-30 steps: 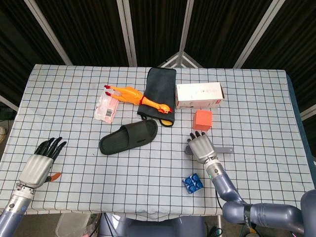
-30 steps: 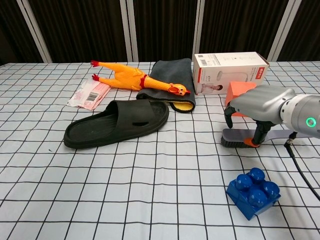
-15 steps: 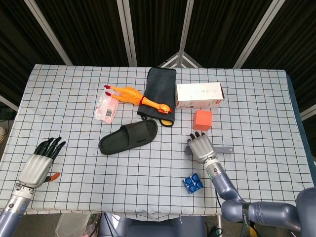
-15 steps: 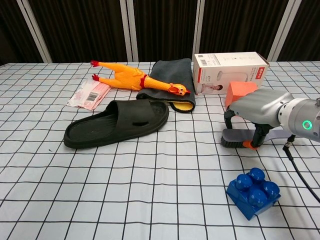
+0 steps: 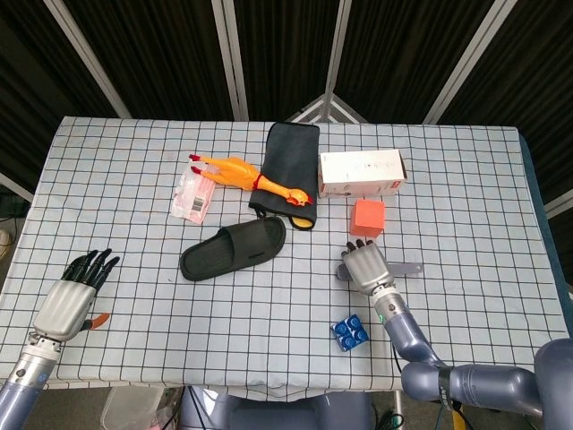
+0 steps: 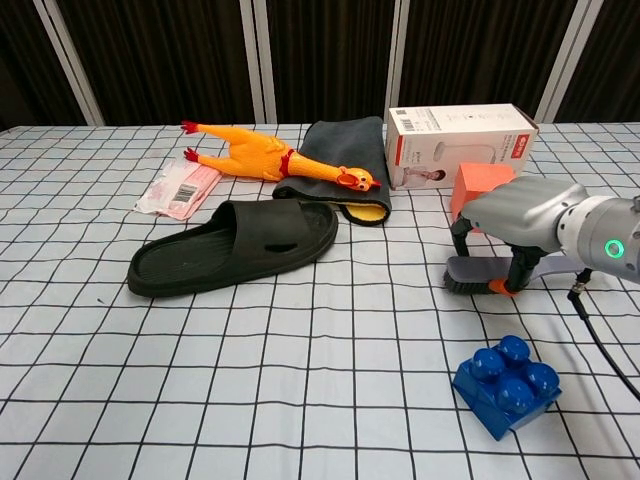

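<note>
My right hand [image 5: 365,267] [image 6: 520,210] is cupped over a grey brush [image 6: 475,275] near the table's front right, with fingers behind it and the thumb in front, closing around it. The brush's handle [image 5: 407,266] sticks out to the right of the hand. An orange cube [image 5: 367,217] [image 6: 480,185] stands just beyond the hand, and a blue studded block [image 5: 350,332] [image 6: 506,386] lies in front of it. My left hand [image 5: 72,296] rests at the front left with fingers stretched out and apart, holding nothing; the chest view does not show it.
A black slipper [image 5: 235,249] [image 6: 235,245] lies mid-table. Behind it are a yellow rubber chicken [image 5: 246,175] [image 6: 265,158], a dark folded cloth [image 5: 291,166] [image 6: 340,150], a pink packet [image 5: 192,195] [image 6: 178,190] and a white box [image 5: 362,173] [image 6: 460,145].
The right hand has settled closer around the brush, and the brush has shifted slightly up and right. The left hand has not moved.
</note>
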### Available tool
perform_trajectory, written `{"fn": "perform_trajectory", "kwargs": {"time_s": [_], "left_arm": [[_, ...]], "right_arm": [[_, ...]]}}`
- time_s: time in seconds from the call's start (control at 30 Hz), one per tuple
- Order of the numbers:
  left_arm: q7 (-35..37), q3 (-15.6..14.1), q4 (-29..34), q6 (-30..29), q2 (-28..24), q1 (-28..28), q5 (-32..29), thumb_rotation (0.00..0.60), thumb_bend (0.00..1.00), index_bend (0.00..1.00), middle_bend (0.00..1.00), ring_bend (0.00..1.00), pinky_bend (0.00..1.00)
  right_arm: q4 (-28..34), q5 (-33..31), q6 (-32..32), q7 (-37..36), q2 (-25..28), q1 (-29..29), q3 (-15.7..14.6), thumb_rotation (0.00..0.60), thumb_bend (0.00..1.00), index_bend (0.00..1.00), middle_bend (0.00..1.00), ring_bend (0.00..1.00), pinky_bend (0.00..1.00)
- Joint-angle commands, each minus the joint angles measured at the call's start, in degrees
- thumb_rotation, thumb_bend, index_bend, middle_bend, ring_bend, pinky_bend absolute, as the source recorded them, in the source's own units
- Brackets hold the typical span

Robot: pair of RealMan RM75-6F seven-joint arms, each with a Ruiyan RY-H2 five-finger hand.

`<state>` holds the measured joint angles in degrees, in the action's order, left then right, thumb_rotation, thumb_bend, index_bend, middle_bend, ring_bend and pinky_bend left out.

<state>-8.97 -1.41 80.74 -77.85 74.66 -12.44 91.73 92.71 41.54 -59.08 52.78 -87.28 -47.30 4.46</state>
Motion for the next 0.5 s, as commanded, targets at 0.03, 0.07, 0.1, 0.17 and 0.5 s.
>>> {"fn": "perform_trajectory", "kwargs": {"time_s": [0.03,0.07,0.1,0.17,0.5], "left_arm": [[0.00,-0.04,0.02,-0.03,-0.02,0.00,-0.02,0.600,0.04,0.00,0.00,0.00,0.12],[0.00,-0.05,0.01,-0.06,-0.02,-0.01,-0.03,0.600,0.04,0.00,0.00,0.00,0.12],[-0.01,-0.05,0.00,-0.07,0.00,-0.01,-0.05,0.600,0.04,0.00,0.00,0.00,0.12],[0.00,-0.10,0.00,-0.10,-0.02,-0.02,-0.05,0.600,0.04,0.00,0.00,0.00,0.12],[-0.08,-0.18,-0.16,0.10,0.06,-0.14,-0.31,0.600,0.04,0.00,0.00,0.00,0.12]], "right_arm": [[-0.09,0.14,-0.15,-0.29,-0.07,-0.07,-0.19,0.600,0.39,0.42,0.25,0.23,0.34],[-0.11,0.18,-0.20,-0.38,-0.06,-0.11,-0.26,0.600,0.39,0.42,0.26,0.23,0.35],[-0.14,0.21,-0.25,-0.46,-0.07,-0.14,-0.33,0.600,0.39,0.43,0.26,0.24,0.35],[-0.24,0.34,-0.32,-0.70,-0.10,-0.19,-0.45,0.600,0.39,0.45,0.28,0.26,0.36],[-2.36,3.04,0.40,-4.30,-0.82,0.19,-0.98,0.600,0.40,0.60,0.41,0.39,0.46]]}}
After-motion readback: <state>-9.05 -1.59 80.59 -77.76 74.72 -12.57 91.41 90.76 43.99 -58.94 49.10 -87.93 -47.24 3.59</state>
